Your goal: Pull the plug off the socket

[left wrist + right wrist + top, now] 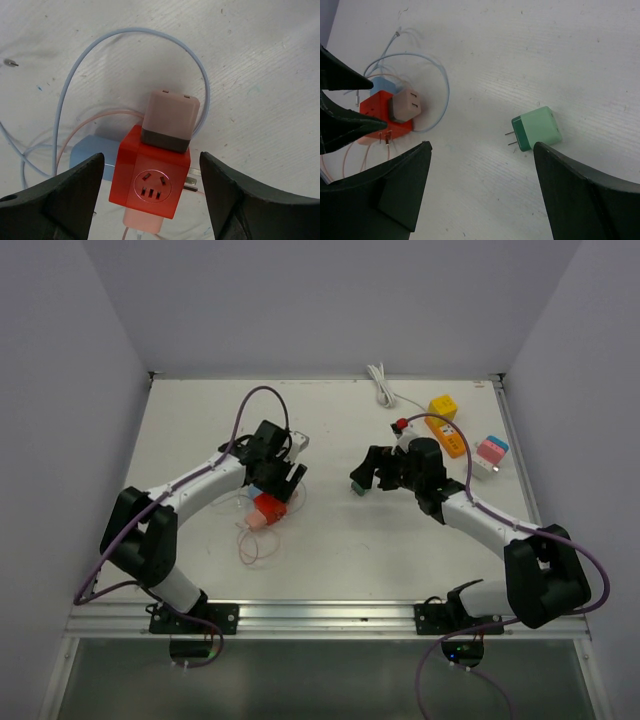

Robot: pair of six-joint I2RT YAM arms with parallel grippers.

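Pink plug (170,120) seated in red socket cube (131,165); left gripper (151,159) jaws wide astride cube; right gripper (482,146) jaws wide.

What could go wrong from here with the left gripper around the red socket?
1. The left gripper straddles the socket, not the pink plug on top; closing there might lift both together, since the right gripper is away by the green plug.
2. The cables looped by the socket could snag or drag it.
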